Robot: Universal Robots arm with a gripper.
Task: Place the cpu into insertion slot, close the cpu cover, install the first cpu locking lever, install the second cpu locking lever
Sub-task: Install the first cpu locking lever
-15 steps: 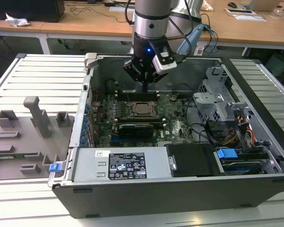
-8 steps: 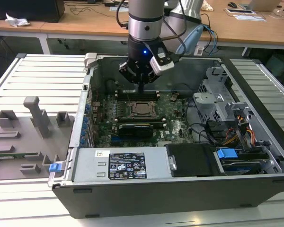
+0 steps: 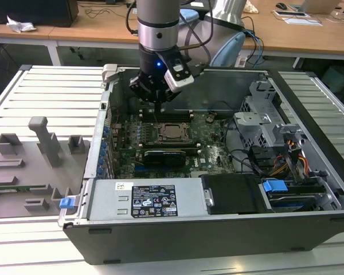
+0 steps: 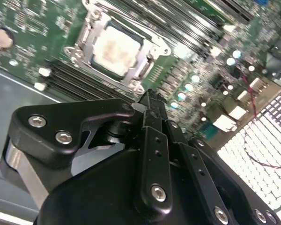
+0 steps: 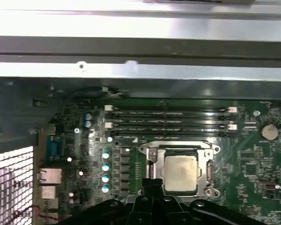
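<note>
The cpu (image 3: 173,133) (image 4: 117,49) (image 5: 180,172) lies flat in the insertion slot (image 3: 172,140) on the green board, its silver top showing. The cpu cover (image 5: 208,165) (image 4: 86,43) is down around it as a silver frame. My gripper (image 3: 159,106) (image 4: 150,99) (image 5: 152,185) hangs just above the board beside the socket's edge. Its black fingers are pressed together with nothing between them. In the first wrist view the fingertips hide the near corner of the socket frame. I cannot make out how the locking levers stand.
The open computer case (image 3: 103,143) walls in the board. Long memory slots (image 5: 168,119) run beyond the socket, and a black expansion card (image 3: 166,154) lies in front of it. A drive cage (image 3: 264,123) and cables stand at the exterior view's right, and a grey fixture plate (image 3: 28,166) at its left.
</note>
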